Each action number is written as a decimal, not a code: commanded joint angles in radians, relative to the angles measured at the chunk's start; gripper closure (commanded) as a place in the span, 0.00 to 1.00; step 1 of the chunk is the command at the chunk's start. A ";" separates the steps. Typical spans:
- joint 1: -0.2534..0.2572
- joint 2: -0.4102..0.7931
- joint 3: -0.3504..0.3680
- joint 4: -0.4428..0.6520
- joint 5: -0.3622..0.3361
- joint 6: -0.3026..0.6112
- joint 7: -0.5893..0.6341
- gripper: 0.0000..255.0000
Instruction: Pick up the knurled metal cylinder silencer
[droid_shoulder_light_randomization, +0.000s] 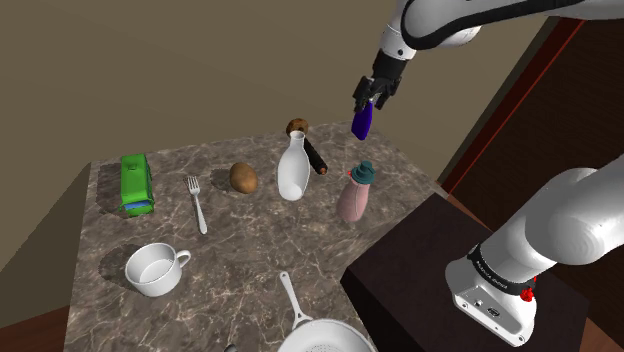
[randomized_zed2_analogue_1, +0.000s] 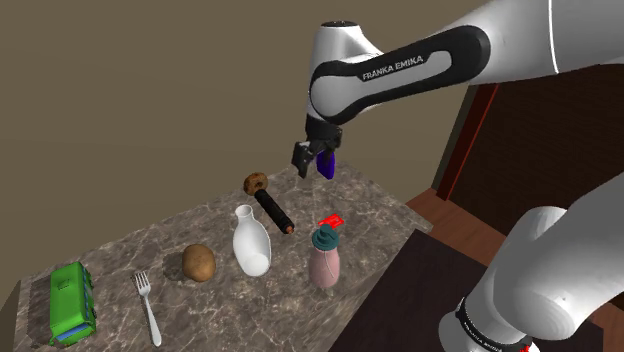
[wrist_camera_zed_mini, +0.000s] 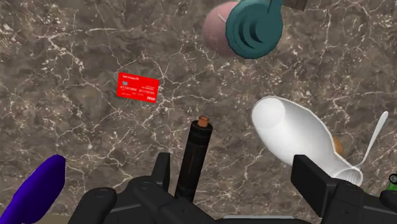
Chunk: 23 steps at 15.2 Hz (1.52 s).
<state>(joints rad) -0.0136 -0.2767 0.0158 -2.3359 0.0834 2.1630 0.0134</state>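
Marbled brown table (droid_shoulder_light_randomization: 240, 245) before a plain tan wall, with dark reddish panelling at three o'clock in the shoulder view; the silencer (wrist_camera_zed_mini: 193, 156), a dark cylinder with a small copper-coloured tip, lies flat on the table at about one o'clock of the white bottle (droid_shoulder_light_randomization: 293, 170) in that view, just beside it. Nothing of the pick looks done yet; the jaws stand released and empty, hovering well above the table, and the wrist view frames the silencer between them without contact. By my reading, what remains is the descent, the closing and the lift. A violet-blue object (droid_shoulder_light_randomization: 363, 122) stands on the table near its back edge, away from the jaws; what it is, I cannot tell. Knurling is too fine to make out; the silencer's untipped end is cut off behind the jaws' black housing in the wrist view; in the second exterior view a brown lump (randomized_zed2_analogue_1: 255, 183) sits at that end, part of it or separate I cannot tell.
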 joint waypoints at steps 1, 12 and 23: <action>-0.002 0.078 0.000 0.022 -0.002 0.050 -0.001 0.00; 0.000 0.502 0.002 0.235 -0.019 0.225 0.021 0.00; 0.008 0.939 -0.010 0.602 -0.037 0.260 0.044 0.00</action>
<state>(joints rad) -0.0075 0.6281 0.0074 -1.7684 0.0475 2.4259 0.0539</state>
